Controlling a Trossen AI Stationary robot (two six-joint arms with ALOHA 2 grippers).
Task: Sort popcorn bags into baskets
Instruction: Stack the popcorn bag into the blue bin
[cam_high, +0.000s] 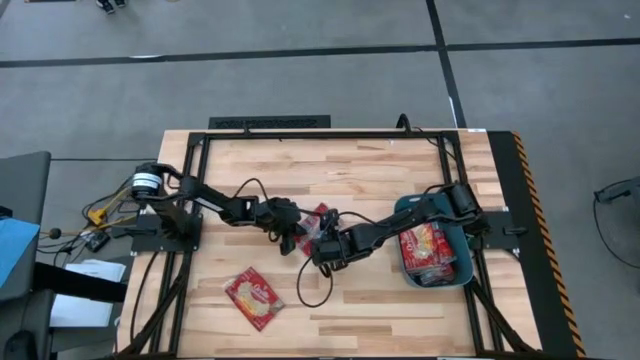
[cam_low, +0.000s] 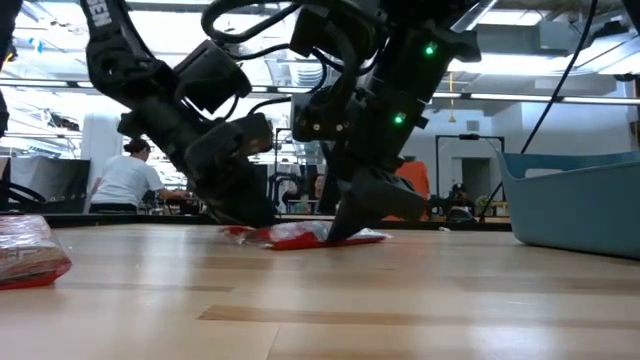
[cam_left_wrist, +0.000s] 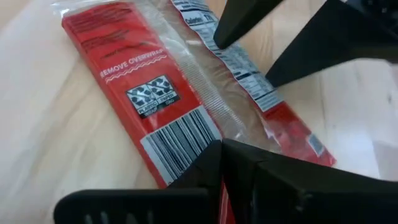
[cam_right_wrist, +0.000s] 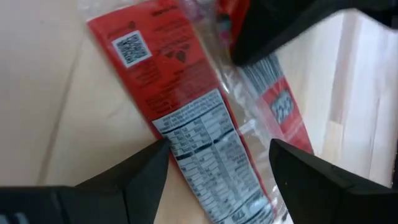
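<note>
One red popcorn bag (cam_high: 318, 218) (cam_low: 300, 237) lies flat, back side up, on the middle of the table between both grippers. My left gripper (cam_high: 294, 232) (cam_left_wrist: 221, 152) is shut at its barcode end. My right gripper (cam_high: 323, 246) (cam_right_wrist: 217, 155) is open at the other end, one finger on each side of the bag's nutrition panel (cam_right_wrist: 199, 146); whether they touch it does not show. A second bag (cam_high: 253, 298) (cam_low: 25, 250) lies flat nearer the near-left part of the table. The teal basket (cam_high: 462, 270) (cam_low: 580, 205) on the right holds several bags (cam_high: 428, 248). My left gripper is shut on the popcorn bag's barcode end (cam_left_wrist: 180, 140); a sliver of red wrapper shows between the two fingers. The fingers come slanting down from the table's left, at an angle across the bag's length. The bag stays flat on the table.
Black frame rails (cam_high: 300, 135) run along the table's far edge and both sides. Cables (cam_high: 300, 290) loop over the wood near the grippers. Bare wood (cam_high: 360, 310) lies between the second bag and the basket. A person (cam_low: 125, 180) sits in the room behind.
</note>
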